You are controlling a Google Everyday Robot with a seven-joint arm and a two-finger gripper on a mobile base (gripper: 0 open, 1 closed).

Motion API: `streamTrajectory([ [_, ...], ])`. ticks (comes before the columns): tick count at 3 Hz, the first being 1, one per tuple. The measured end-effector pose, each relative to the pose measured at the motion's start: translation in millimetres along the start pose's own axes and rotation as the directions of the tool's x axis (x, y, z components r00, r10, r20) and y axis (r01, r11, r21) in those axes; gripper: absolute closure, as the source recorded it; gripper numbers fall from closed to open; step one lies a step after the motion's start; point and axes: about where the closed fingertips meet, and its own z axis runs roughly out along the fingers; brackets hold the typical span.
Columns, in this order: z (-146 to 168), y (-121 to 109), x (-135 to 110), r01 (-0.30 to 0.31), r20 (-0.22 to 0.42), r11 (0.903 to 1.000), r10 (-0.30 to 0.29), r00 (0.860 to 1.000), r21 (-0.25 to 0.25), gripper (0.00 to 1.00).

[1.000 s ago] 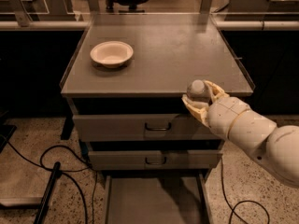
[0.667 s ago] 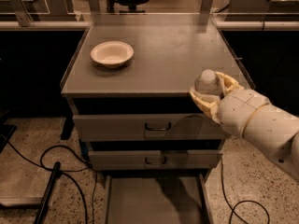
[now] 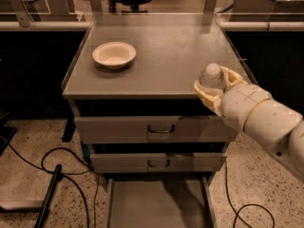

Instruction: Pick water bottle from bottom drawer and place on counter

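My gripper (image 3: 213,85) is shut on the water bottle (image 3: 211,77), a small clear bottle with a pale cap. It holds the bottle upright at the counter's (image 3: 166,51) front right corner, a little above the top. The cream arm reaches in from the lower right. The bottom drawer (image 3: 156,205) stands pulled out below, its flat grey floor bare.
A cream round bowl (image 3: 114,54) sits on the counter's left half. Two shut drawers with dark handles (image 3: 160,128) lie under the top. Black cables (image 3: 61,175) trail on the speckled floor at the left. A glass rail and a chair stand behind the counter.
The gripper has risen a little with the bottle, staying near the counter's front right edge.
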Motion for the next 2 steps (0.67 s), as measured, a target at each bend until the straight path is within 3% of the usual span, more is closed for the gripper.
streamTrajectory([
  [2, 43, -74, -56, -0.018, 0.074, 0.9950, 0.011, 0.997, 0.098, 1.00],
])
